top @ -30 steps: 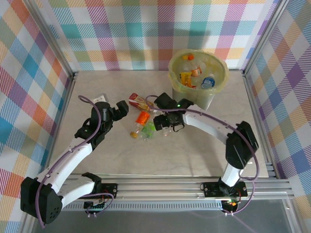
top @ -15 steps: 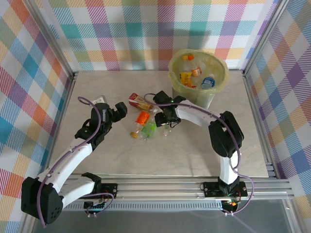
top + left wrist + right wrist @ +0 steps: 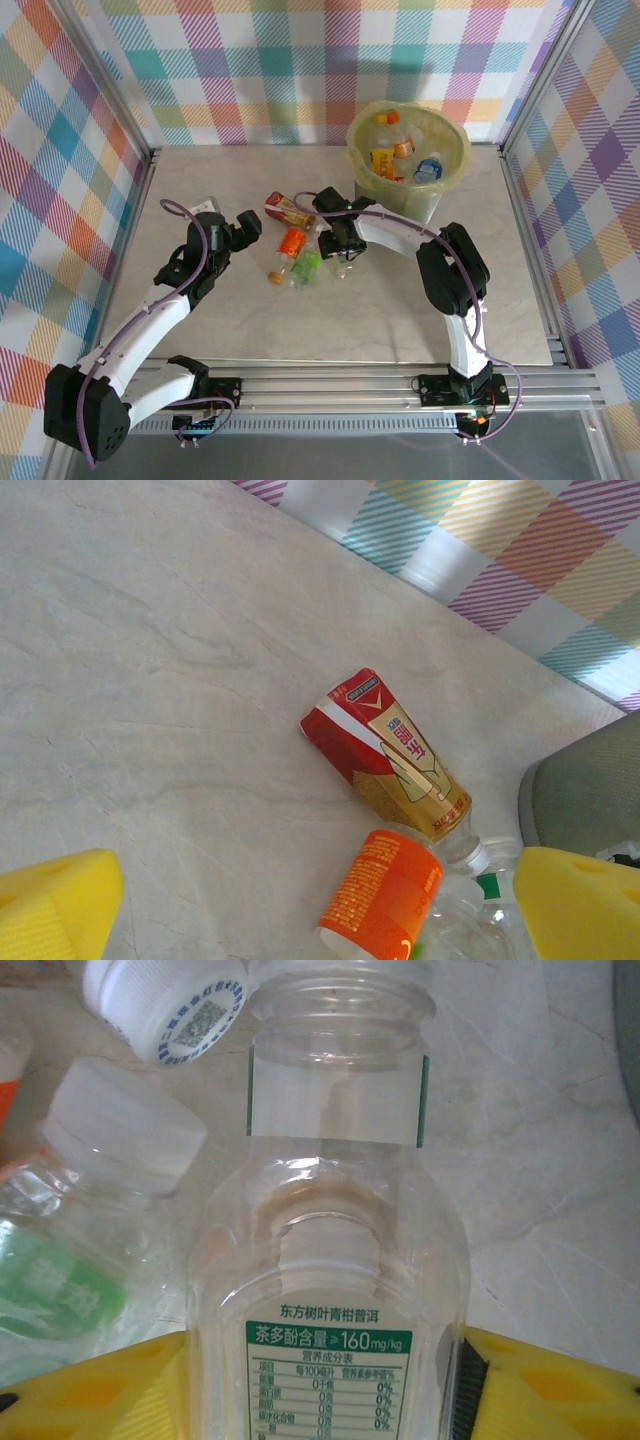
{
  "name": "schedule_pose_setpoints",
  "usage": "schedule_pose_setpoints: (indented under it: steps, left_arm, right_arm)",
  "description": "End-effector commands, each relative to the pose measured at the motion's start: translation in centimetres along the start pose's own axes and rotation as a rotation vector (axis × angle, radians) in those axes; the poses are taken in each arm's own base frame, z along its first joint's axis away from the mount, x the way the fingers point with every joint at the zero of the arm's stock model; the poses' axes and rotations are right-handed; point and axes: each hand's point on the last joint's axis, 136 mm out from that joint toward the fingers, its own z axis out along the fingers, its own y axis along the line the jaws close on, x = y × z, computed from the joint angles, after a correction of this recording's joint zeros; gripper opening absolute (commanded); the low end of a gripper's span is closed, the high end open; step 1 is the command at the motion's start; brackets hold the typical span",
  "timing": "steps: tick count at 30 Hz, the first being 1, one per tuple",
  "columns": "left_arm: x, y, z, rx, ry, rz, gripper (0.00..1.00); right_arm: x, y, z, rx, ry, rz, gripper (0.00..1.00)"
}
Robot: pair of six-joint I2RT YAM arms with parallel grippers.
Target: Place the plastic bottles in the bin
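Right gripper (image 3: 340, 250) is low in the bottle cluster, the nearer arm for this pick. A small clear plastic bottle with a green-and-white label (image 3: 325, 1260) lies between its yellow fingers (image 3: 90, 1390). The bottle's long axis runs straight out from the claw, neck pointing away. The pads flank the body on both sides; whether they press it cannot be told.

The large round yellow-green bin with a bag liner (image 3: 458, 165) stands just beyond and to the right, with bottles inside.

Left gripper (image 3: 250, 225) is spread wide and empty, facing the orange-labelled bottle (image 3: 380, 895).
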Motion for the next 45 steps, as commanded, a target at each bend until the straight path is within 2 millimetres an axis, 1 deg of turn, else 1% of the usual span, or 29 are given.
schedule_pose_setpoints:
  steps: [1,4,7,11,16,18,23,25,29,35,38,41,43,45]
  left_arm:
    - [0.0,0.3,0.2,0.007,-0.003,-0.005,1.0]
    - [0.1,0.1,0.3,0.015,0.004,-0.004,1.0]
    - [0.2,0.0,0.4,0.021,0.008,0.0,1.0]
    - [0.5,-0.1,0.6,0.026,0.019,0.003,1.0]
    - [0.6,-0.5,0.9,0.042,0.031,-0.003,1.0]
    - [0.8,-0.6,1.0,0.048,0.04,-0.007,1.0]
    - [0.9,-0.7,1.1,0.056,0.039,-0.013,1.0]
    - [0.9,-0.7,1.1,0.057,0.039,-0.007,1.0]
    - [0.7,-0.8,1.2,0.061,0.031,-0.002,1.0]
    - [0.7,-1.1,1.3,0.077,0.032,-0.004,1.0]
    - [0.6,-1.3,1.2,0.086,0.028,0.0,1.0]
    - [0.2,-1.6,1.1,0.094,0.023,0.013,1.0]
    - [0.1,-1.7,1.0,0.095,0.021,0.016,1.0]
    - [-0.1,-1.9,0.9,0.104,0.018,0.016,1.0]
  right_arm:
    - [0.0,-0.1,0.9,-0.001,0.014,0.002,0.61]
    - [0.3,-0.2,1.3,0.001,0.021,0.002,0.56]
    - [0.5,-0.3,1.3,0.0,0.023,0.006,0.48]
    - [0.8,-0.6,0.5,-0.003,0.014,0.007,0.37]
    - [1.2,-0.9,-1.6,-0.013,-0.013,0.014,0.19]
    - [1.5,-1.0,-3.0,-0.023,-0.032,0.017,0.13]
    - [2.1,-1.0,-6.2,-0.052,-0.069,0.025,0.04]
    - [2.4,-0.3,-7.8,-0.099,-0.073,0.031,0.0]
    - [2.5,1.2,-11.2,-0.178,-0.116,0.016,0.0]
    - [1.8,3.1,-17.3,-0.305,-0.226,-0.016,0.0]
    - [0.9,3.7,-20.5,-0.37,-0.302,-0.037,0.0]
    - [-0.6,4.1,-24.3,-0.42,-0.408,-0.065,0.0]
    - [-1.9,3.9,-27.0,-0.428,-0.498,-0.083,0.0]
    - [-3.2,3.3,-29.3,-0.405,-0.579,-0.09,0.0]
